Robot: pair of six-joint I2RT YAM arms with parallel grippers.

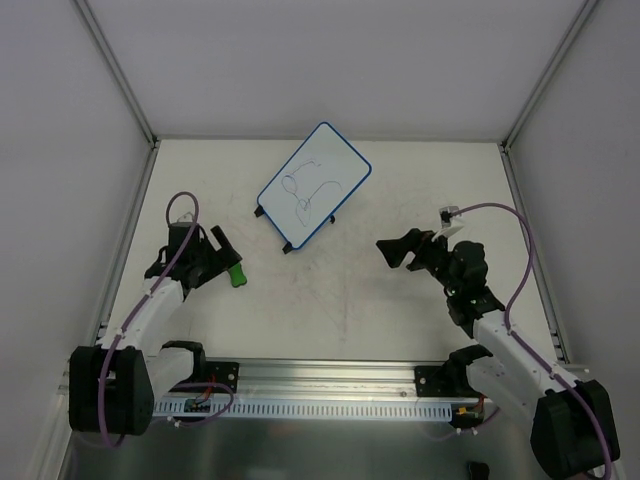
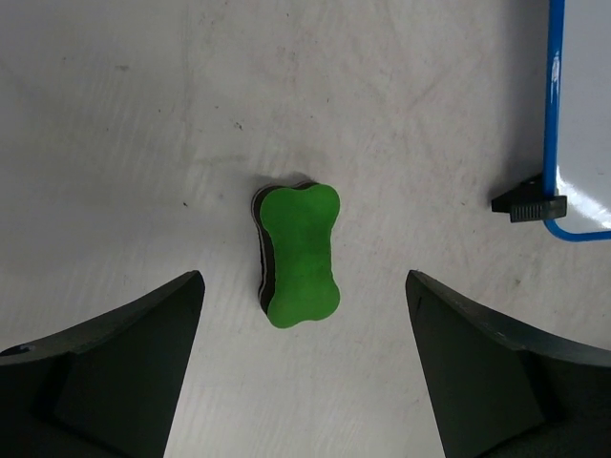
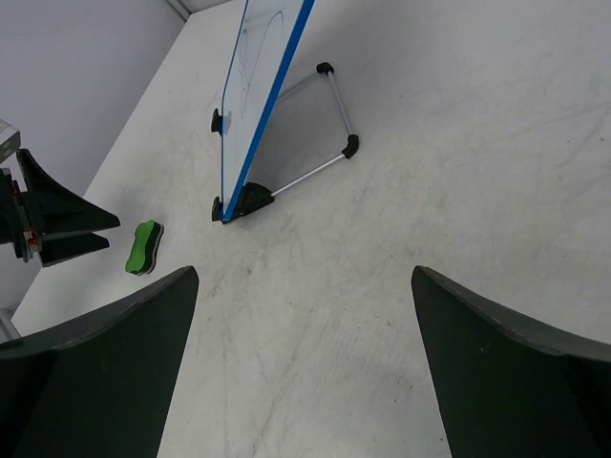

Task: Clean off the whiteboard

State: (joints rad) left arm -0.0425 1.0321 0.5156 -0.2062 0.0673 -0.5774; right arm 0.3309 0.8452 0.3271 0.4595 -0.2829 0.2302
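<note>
The whiteboard [image 1: 315, 185], white with a blue rim and thin pen scribbles, stands tilted on black feet at the back middle of the table. Its corner shows in the left wrist view [image 2: 582, 114], and it shows edge-on in the right wrist view [image 3: 258, 86]. A green bone-shaped eraser [image 1: 236, 273] lies on the table to the board's front left. My left gripper [image 1: 225, 258] is open over it, and the eraser [image 2: 299, 256] lies beyond the two fingertips without touching them. My right gripper [image 1: 398, 255] is open and empty, to the right of the board.
A wire stand [image 3: 329, 124] with black feet props the board from behind. One foot [image 2: 528, 204] is close to the right of the eraser. Grey walls and metal frame posts [image 1: 125, 85] enclose the table. The eraser [image 3: 144, 246] and left gripper [image 3: 57, 219] show in the right wrist view.
</note>
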